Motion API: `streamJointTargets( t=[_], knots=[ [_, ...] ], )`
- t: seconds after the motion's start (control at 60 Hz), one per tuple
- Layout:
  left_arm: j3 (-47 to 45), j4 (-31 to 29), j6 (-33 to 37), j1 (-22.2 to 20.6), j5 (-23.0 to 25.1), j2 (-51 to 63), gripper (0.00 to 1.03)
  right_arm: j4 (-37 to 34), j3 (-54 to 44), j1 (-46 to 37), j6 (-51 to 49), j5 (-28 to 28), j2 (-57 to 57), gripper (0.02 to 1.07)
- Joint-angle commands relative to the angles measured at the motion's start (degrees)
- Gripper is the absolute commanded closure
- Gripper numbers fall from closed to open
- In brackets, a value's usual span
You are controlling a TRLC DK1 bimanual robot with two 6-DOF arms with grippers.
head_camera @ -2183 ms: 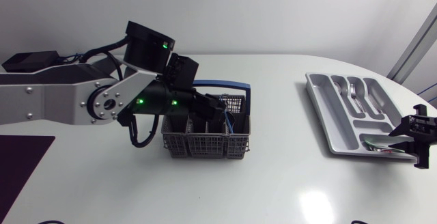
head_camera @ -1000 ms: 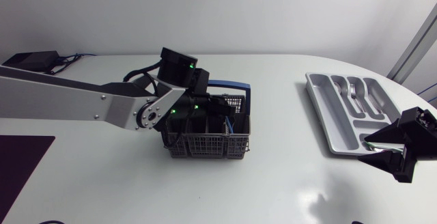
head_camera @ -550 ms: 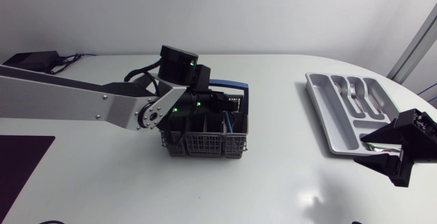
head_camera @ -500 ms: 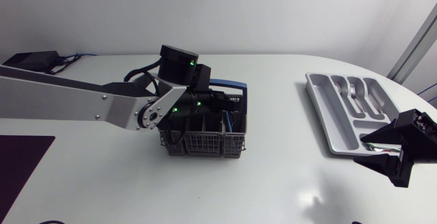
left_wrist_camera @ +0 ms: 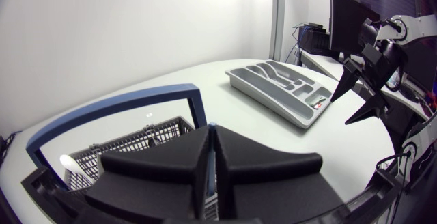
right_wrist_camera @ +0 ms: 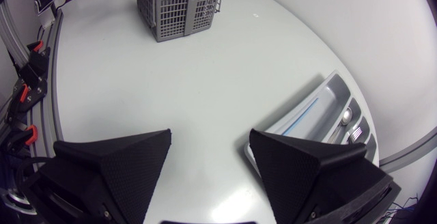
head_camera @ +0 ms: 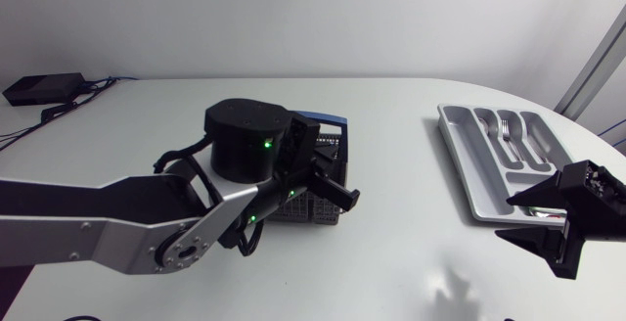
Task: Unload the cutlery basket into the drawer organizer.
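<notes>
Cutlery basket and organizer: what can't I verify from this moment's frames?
Cutlery basket compartments: the left arm covers them in the head view; the left hand blocks them in the left wrist view.
Thin blue item in the left hand: only an edge shows, type unclear.
Organizer, near corner: behind the right hand in the head view.

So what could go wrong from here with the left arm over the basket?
The left gripper pinches a thin blue-tipped piece near its end, so it may slip. The grey mesh cutlery basket lies just under it, and the basket's blue handle could snag on the way out.
</notes>
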Motion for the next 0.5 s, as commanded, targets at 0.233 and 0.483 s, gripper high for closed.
streamJointTargets(
  t=[0.233, 0.483],
  knots=[
    [3.2, -0.7, 5.1, -0.7, -2.0, -9.6, 1.0, 5.2, -3.1, 10.3, 18.4, -0.7, -11.5, 0.24],
    [9.6, -12.3, -0.1, 0.6, 3.9, -14.8, 1.0, 8.2, 1.1, 26.1, 35.9, 0.0, -17.2, 0.21]
  ],
)
